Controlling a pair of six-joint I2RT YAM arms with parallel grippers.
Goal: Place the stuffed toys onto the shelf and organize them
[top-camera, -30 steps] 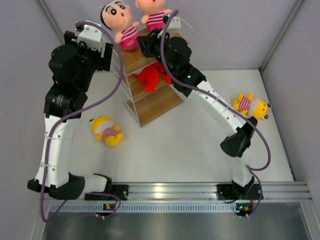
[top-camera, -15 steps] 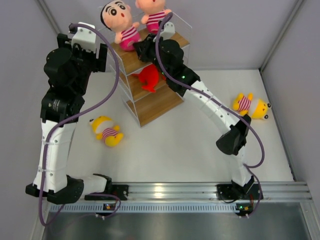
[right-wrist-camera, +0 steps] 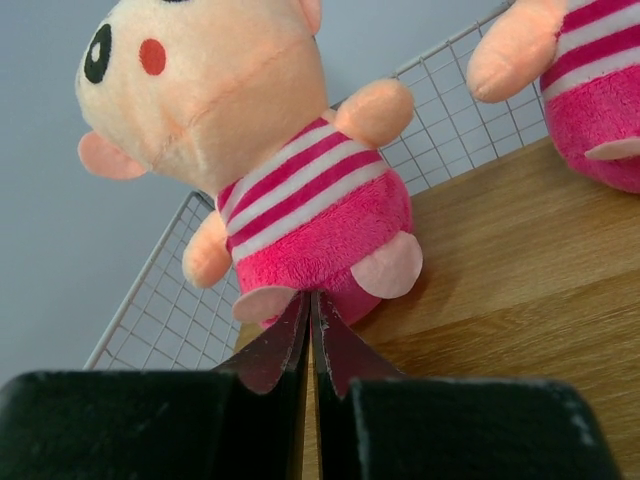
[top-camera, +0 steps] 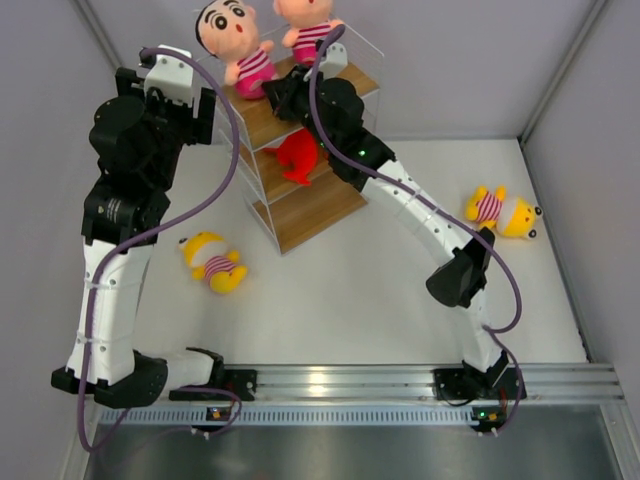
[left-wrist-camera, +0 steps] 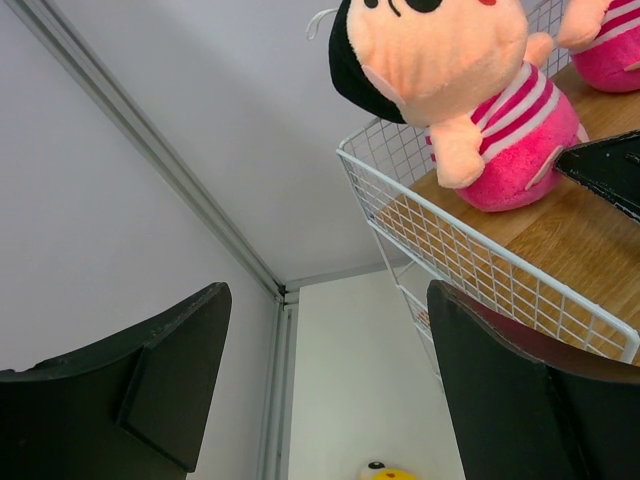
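The shelf (top-camera: 310, 205) stands at the back of the table. Two boy dolls sit on its top board, the left doll (top-camera: 238, 45) and the right doll (top-camera: 308, 25). Red shark plush (top-camera: 297, 155) lies on the middle tier, partly hidden by my right arm. My right gripper (top-camera: 274, 95) is shut and empty. In the right wrist view its tips (right-wrist-camera: 312, 298) touch the bottom of the left doll (right-wrist-camera: 300, 200) between its feet. My left gripper (top-camera: 212, 112) is open and empty, left of the shelf, and in its own view (left-wrist-camera: 325, 295) nothing is between the fingers.
One yellow figure (top-camera: 213, 262) lies on the table in front of the shelf, its head showing in the left wrist view (left-wrist-camera: 385, 470). The other yellow figure (top-camera: 503, 212) lies at the right. White walls close in the back, left and right.
My right gripper moved down and left along the top board against the left doll, which shifted slightly left. My left arm shifted slightly left, then stayed still.
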